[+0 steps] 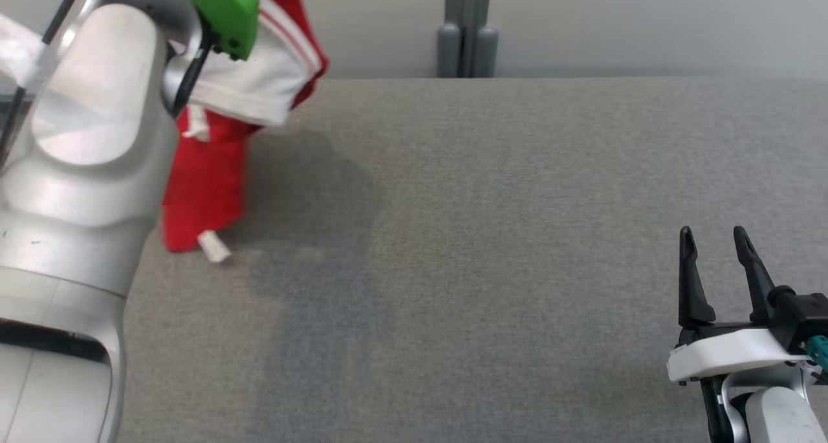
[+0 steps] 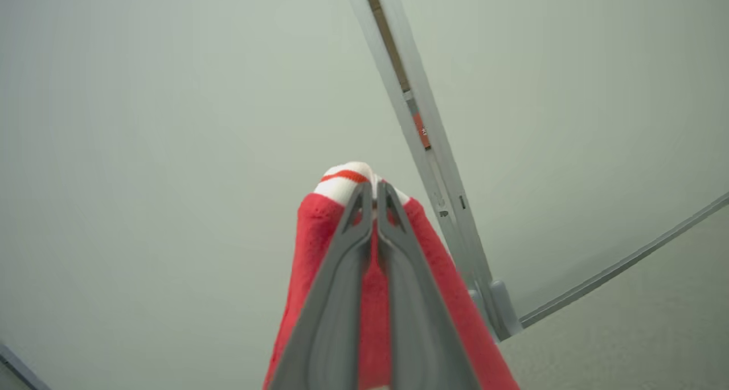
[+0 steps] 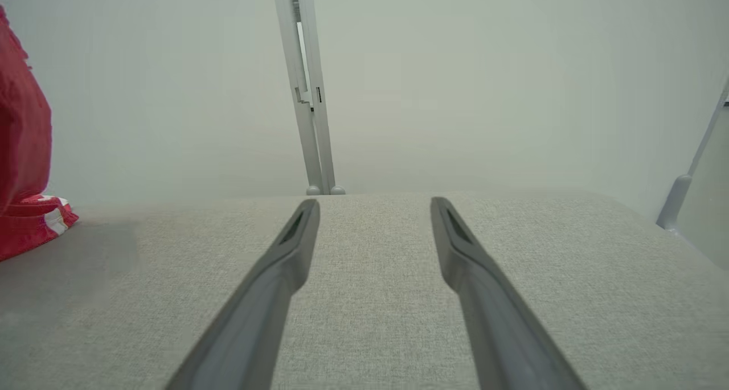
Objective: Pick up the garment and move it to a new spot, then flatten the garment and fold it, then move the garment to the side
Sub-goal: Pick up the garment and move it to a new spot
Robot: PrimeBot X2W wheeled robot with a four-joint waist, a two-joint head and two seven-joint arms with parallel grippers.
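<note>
The garment [image 1: 213,165], red with white panels and red stripes, hangs at the far left of the grey table [image 1: 517,249], its lowest end touching the cloth surface. My left gripper [image 2: 374,192] is shut on a white-and-red fold of the garment [image 2: 342,236], which drapes down both sides of the fingers. My pale left forearm [image 1: 84,171] fills the left edge of the head view and hides part of the garment. My right gripper [image 1: 715,242] stands open at the lower right, low over bare table, nothing between its fingers [image 3: 296,236]. The garment [image 3: 25,168] also appears at the right wrist view's left edge.
A grey post [image 1: 467,35] stands against the pale wall behind the table's far edge [image 1: 582,79]. A green block [image 1: 223,10] sits on my left arm at the top left. The table's right corner shows beside a second post [image 3: 678,196].
</note>
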